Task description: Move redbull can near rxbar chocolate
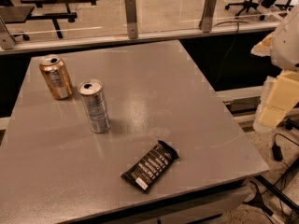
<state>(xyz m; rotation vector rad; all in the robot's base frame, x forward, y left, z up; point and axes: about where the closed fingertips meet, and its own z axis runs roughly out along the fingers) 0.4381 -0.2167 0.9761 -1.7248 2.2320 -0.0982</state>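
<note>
I'm aiming mid-body on the redbull can (95,106), steering clear of the copper can (55,77). My gripper (276,101) is hanging right of the table (187,101); it's fully open.

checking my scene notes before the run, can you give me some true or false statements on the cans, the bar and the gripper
1. The redbull can stands upright on the table. True.
2. The rxbar chocolate touches the redbull can. False: they are apart; the bar lies nearer the table's front edge, to the right of the can.
3. A copper-gold can stands behind and to the left of the redbull can. True.
4. The gripper is closed on the redbull can. False: the gripper is open and shows at the right edge, off the table.
5. The rxbar chocolate stands on end. False: it lies flat.
</note>
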